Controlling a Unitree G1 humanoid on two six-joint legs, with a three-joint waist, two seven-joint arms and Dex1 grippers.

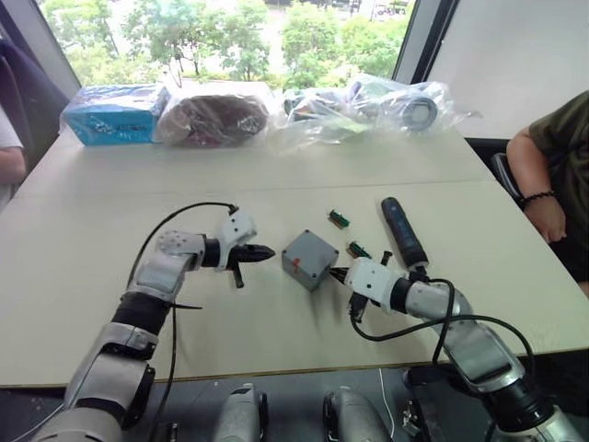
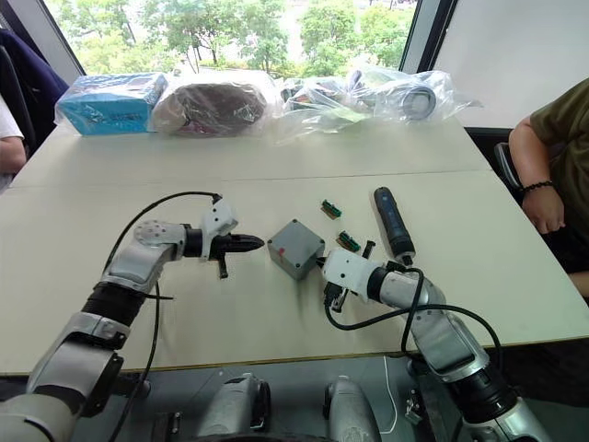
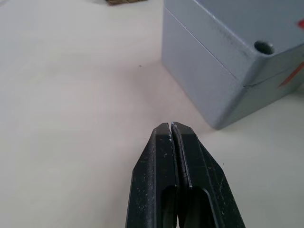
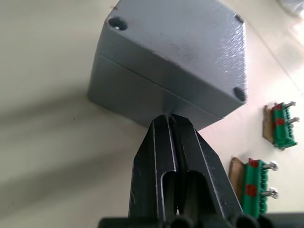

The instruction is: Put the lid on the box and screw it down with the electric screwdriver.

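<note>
Though lidded, box (image 1: 310, 259) between closed fingers (image 3: 173, 137).

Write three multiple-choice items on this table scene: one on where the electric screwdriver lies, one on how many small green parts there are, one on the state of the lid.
1. Where does the electric screwdriver lie?
A. On the table to the robot's right of the box
B. Inside the box
C. In the left pincer

2. How many small green parts lie near the box?
A. None
B. Two
C. Five

3. What is the state of the lid?
A. Leaning against the window
B. Held up by a person
C. Seated on the box

Key:
1 A: the head views show it lying on the table beyond the right pincer, with no pincer on it.
2 B: one green part lies beyond the box and another green part by the right pincer.
3 C: the wrist views show the lid on top with a seam line around the box, and the left pincer shut beside it.
</note>
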